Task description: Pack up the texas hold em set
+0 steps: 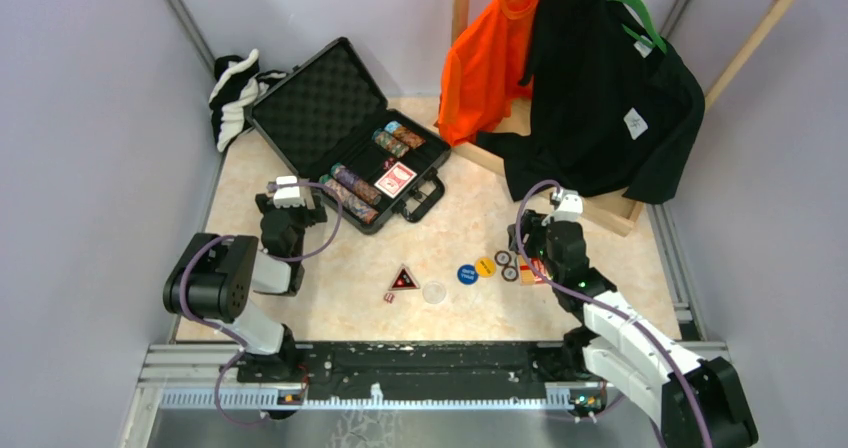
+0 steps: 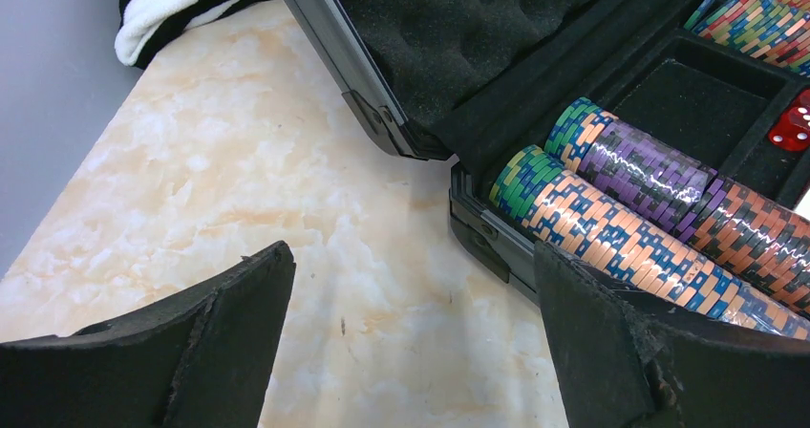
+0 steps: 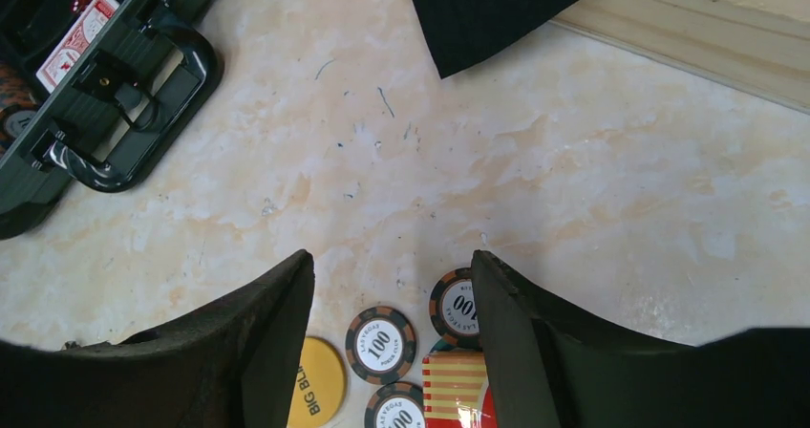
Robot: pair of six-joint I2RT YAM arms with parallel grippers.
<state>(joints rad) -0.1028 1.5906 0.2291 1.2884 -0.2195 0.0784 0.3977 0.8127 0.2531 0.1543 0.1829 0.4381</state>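
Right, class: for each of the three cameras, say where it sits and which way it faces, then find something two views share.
Top external: above and behind the bases, looking down on the table; left arm and right arm both show.
Left wrist: low, facing the open briefcase and its poker chip rows; its open fingers frame the bottom.
Right wrist: facing down at loose 100 chips and a yellow disc; its open fingers at the bottom.
Shared: both wrist views catch the briefcase; the right sees its handle.
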